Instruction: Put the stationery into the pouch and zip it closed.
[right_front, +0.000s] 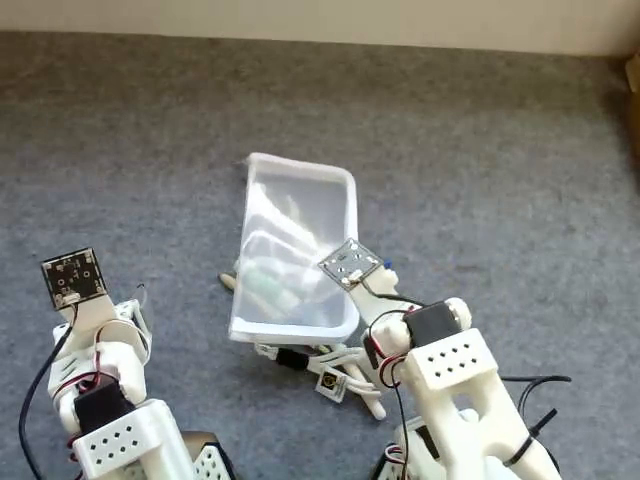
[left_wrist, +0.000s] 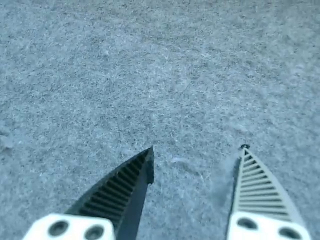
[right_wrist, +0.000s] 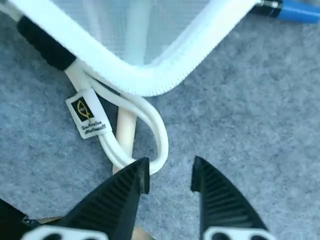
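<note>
The translucent white pouch (right_front: 295, 250) lies on the grey carpet mid-table with stationery showing dimly through it. Its zipper-edged corner (right_wrist: 150, 80) sits just ahead of my right gripper (right_wrist: 170, 175), which is open and low over the carpet. One fingertip (right_wrist: 142, 175) touches or nearly touches the end of the pouch's white cord loop (right_wrist: 157, 135), which carries a small tag (right_wrist: 86, 119). A cream pencil (right_wrist: 125, 132) lies under the loop. A blue pen (right_wrist: 295, 10) lies outside the pouch beside its edge. My left gripper (left_wrist: 197, 151) is open over bare carpet, away from the pouch.
Grey carpet (right_front: 500, 150) covers the table all around the pouch. The left arm (right_front: 100, 380) stands at the near left, the right arm (right_front: 450, 370) at the near right, close to the pouch's near end. A pale wall strip runs along the far edge.
</note>
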